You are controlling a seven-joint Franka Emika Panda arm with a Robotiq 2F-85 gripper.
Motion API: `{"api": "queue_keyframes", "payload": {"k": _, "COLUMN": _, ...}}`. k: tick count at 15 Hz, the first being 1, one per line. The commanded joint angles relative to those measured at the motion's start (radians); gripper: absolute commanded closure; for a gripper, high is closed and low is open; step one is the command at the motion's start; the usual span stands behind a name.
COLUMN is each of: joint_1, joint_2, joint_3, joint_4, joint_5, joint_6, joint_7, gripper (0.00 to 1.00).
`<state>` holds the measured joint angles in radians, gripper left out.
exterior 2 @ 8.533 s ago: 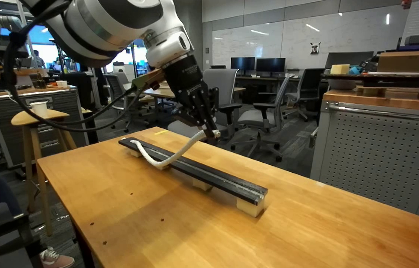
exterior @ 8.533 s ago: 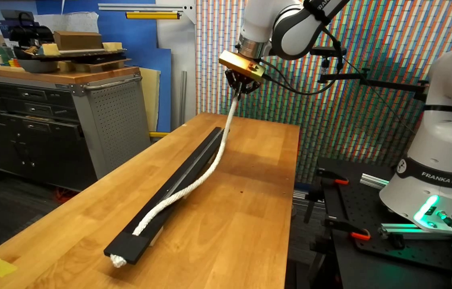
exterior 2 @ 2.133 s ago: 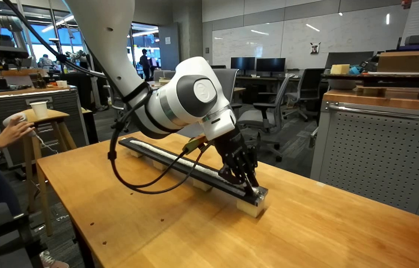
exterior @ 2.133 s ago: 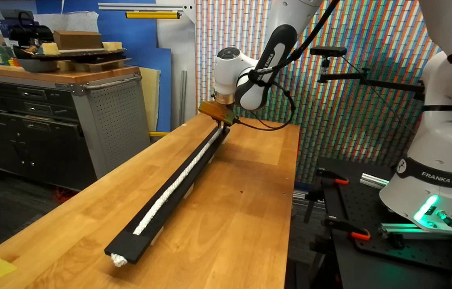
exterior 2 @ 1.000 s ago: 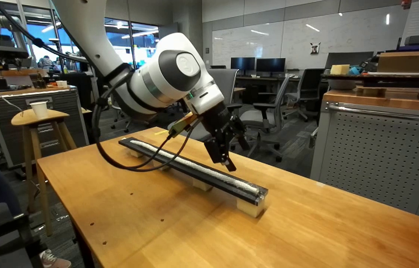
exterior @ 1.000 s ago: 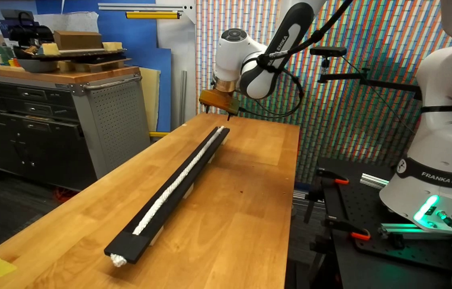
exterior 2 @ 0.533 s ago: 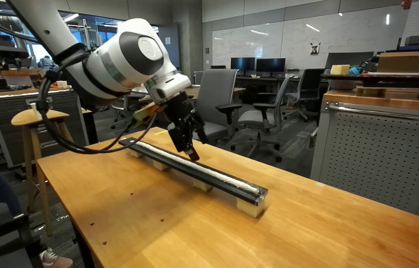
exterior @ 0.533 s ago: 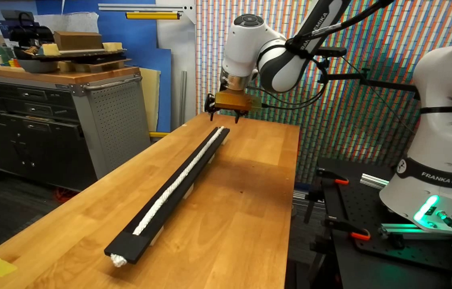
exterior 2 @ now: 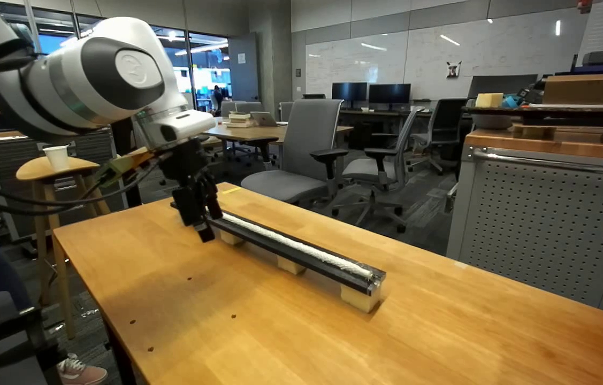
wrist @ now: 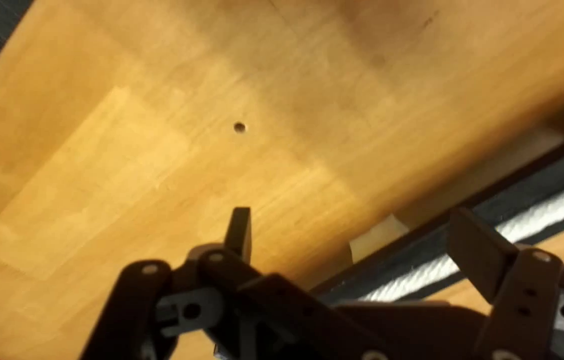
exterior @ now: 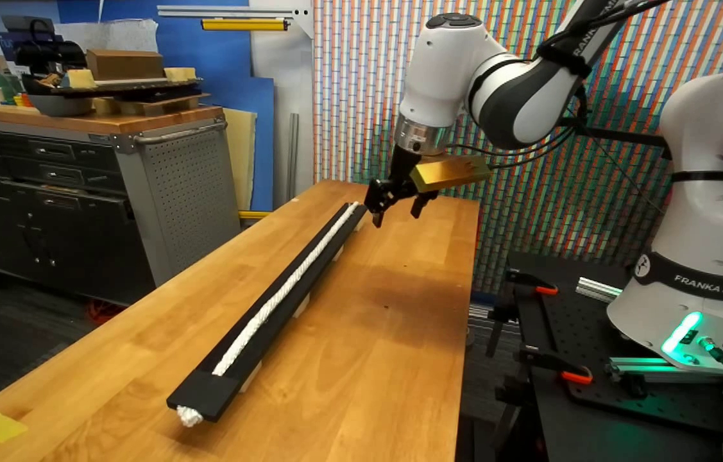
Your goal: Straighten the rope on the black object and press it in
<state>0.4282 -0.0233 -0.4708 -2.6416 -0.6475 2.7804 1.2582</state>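
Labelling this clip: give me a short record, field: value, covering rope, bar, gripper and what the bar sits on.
workpiece: white rope, laid nearly straight along the black bar, one end poking out past it
seating: pressed-in depth cannot be told
fixture: bar on pale blocks on the wooden table
tool: gripper open, holding nothing; one finger hides part of the rope in the wrist view

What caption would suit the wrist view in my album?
Open end effector over the table, with the rope lying straight along the bar.
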Motion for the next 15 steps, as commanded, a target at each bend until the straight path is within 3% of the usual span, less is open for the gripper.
{"api": "queue_keyframes", "payload": {"k": 1, "joint_1": 0.025, "joint_2": -0.168, "joint_3": 0.009, "joint_4": -0.128, "joint_5": 0.067, "joint_6": -0.089, "joint_7": -0.23, "gripper": 0.0}}
{"api": "queue_keyframes", "payload": {"k": 3, "joint_1": 0.049, "joint_2": -0.218, "joint_3": -0.002, "joint_4": -0.163, "joint_5": 0.124, "joint_6": -0.148, "joint_7": -0.368, "gripper": 0.0}}
{"api": "queue_keyframes", "payload": {"k": 4, "joint_1": 0.128, "joint_2": -0.185, "joint_3": -0.043, "joint_4": -0.113, "joint_5": 0.196, "joint_6": -0.2, "joint_7": -0.438, "gripper": 0.0}}
{"api": "queue_keyframes", "payload": {"k": 5, "joint_1": 0.132, "joint_2": -0.219, "joint_3": -0.048, "joint_4": -0.123, "joint_5": 0.232, "joint_6": -0.259, "joint_7": -0.509, "gripper": 0.0}}
{"api": "queue_keyframes", "payload": {"k": 6, "joint_1": 0.078, "joint_2": -0.155, "joint_3": -0.014, "joint_4": -0.121, "joint_5": 0.16, "joint_6": -0.169, "joint_7": -0.382, "gripper": 0.0}}
{"api": "queue_keyframes", "payload": {"k": 8, "joint_1": 0.112, "joint_2": -0.176, "joint_3": -0.027, "joint_4": -0.117, "joint_5": 0.205, "joint_6": -0.221, "joint_7": -0.454, "gripper": 0.0}}
{"api": "queue_keyframes", "payload": {"k": 15, "joint_1": 0.117, "joint_2": -0.182, "joint_3": -0.033, "joint_4": -0.118, "joint_5": 0.206, "joint_6": -0.232, "joint_7": -0.476, "gripper": 0.0}}
